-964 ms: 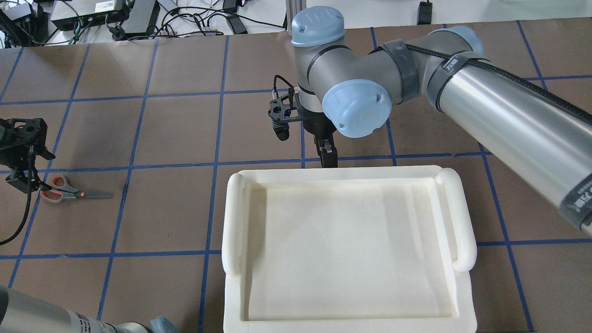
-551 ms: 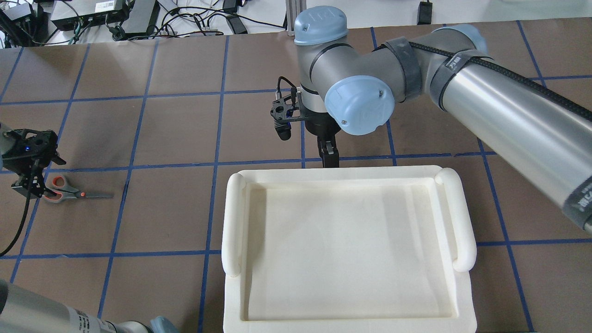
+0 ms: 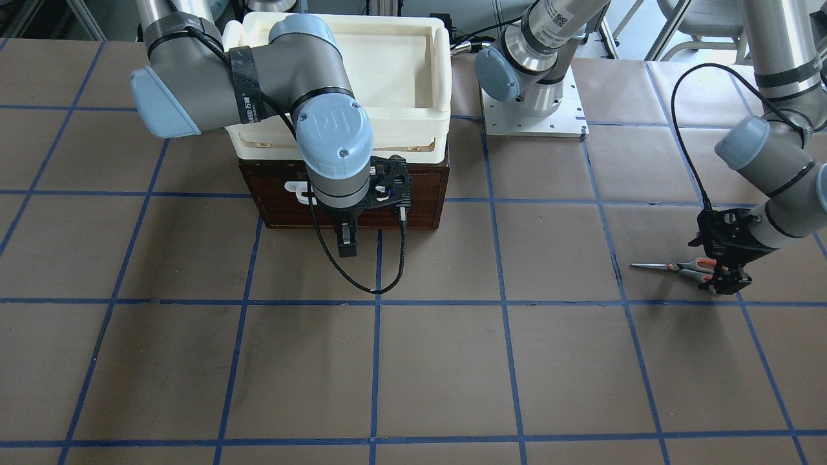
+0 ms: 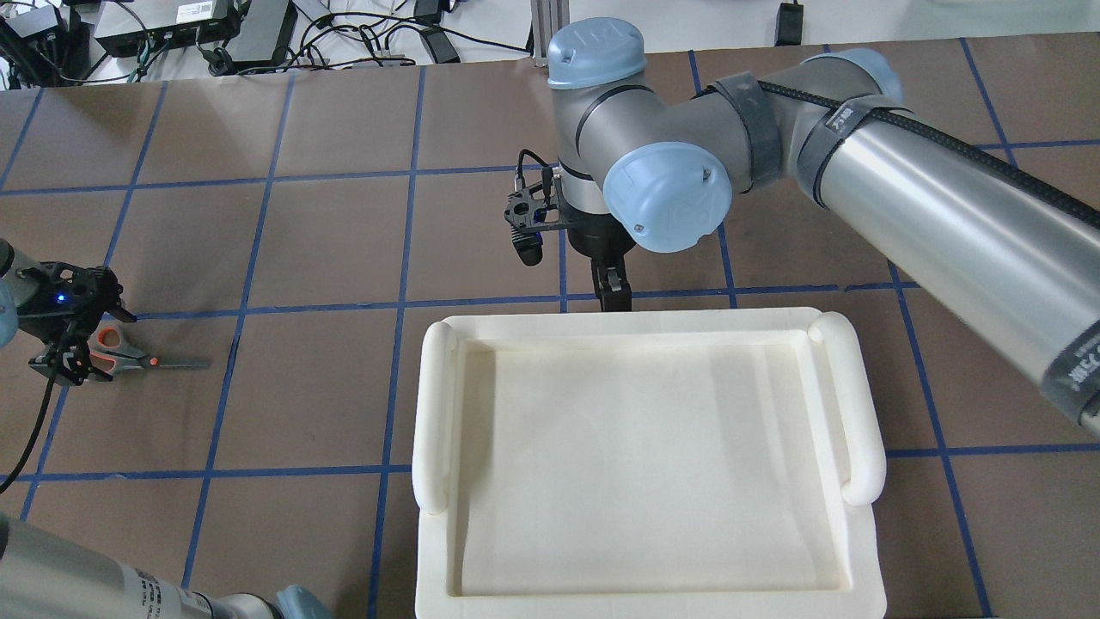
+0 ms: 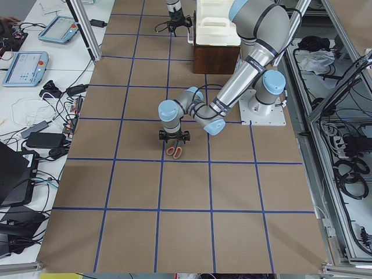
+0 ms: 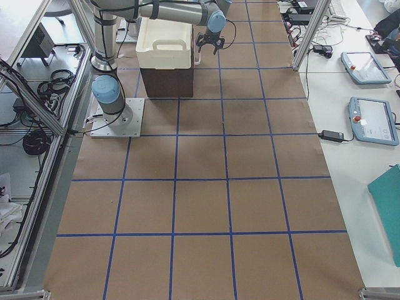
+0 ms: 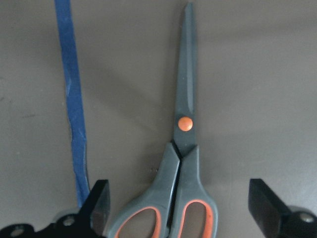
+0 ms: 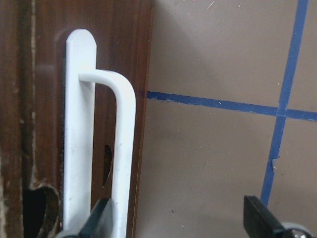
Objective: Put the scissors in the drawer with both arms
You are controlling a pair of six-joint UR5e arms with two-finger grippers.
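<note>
The scissors (image 7: 184, 148) lie flat on the desk (image 4: 326, 241), at 9 o'clock from overhead. They have grey handles, orange inside, an orange dot and shut blades. The jaws of the left arm (image 3: 778, 177) stand wide on both sides of the handles. The jaws of the right arm (image 4: 928, 215) are wide too.

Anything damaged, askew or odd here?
Only the drawer front: the right wrist view shows pale scuffs and a ragged dark hole in the wood beside the white handle. The scissors lie flat, blades closed, below the open left gripper. Nothing is spilled.
</note>
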